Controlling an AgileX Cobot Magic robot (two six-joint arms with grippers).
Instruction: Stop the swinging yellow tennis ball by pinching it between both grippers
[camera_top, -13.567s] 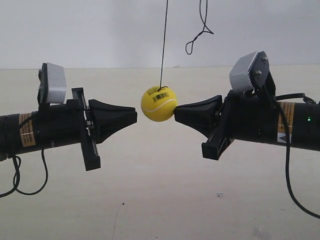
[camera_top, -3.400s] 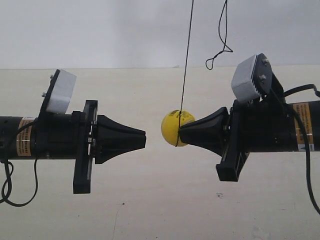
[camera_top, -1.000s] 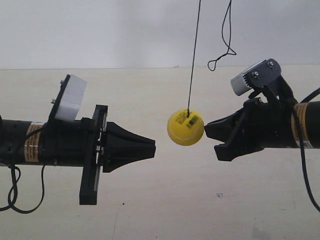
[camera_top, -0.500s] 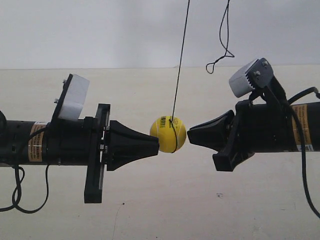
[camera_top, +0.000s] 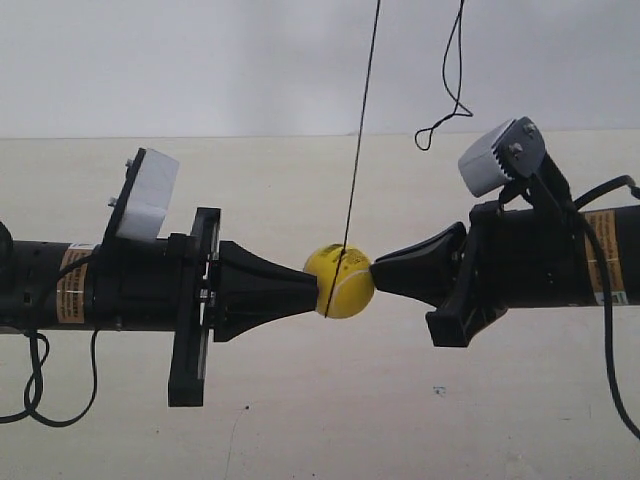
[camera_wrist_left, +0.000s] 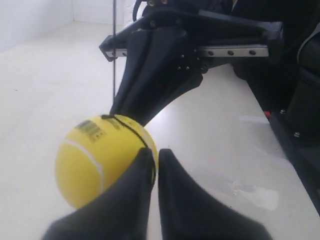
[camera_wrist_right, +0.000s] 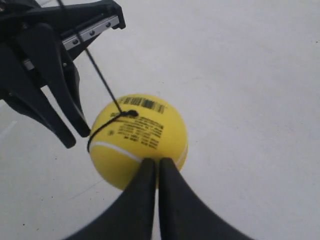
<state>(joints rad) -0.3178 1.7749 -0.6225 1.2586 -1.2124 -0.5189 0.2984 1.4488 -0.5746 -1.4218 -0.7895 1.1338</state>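
Yellow tennis ball (camera_top: 340, 282) hangs on a thin black string (camera_top: 362, 110) over a pale desk (camera_top: 320, 420), pinched between two black pointed grippers that press on it from opposite sides. Left gripper (camera_wrist_left: 154, 152), its jaws drawn together with only a slit between them, sets its tip against the ball where the string wraps round it. Right gripper (camera_wrist_right: 155, 162), jaws likewise together, touches the ball below the barcode sticker (camera_wrist_right: 152, 105). A white-grey camera box (camera_top: 145, 195) tops each arm. A loose loop of cord (camera_top: 445, 100) dangles above the arm at the exterior view's right.
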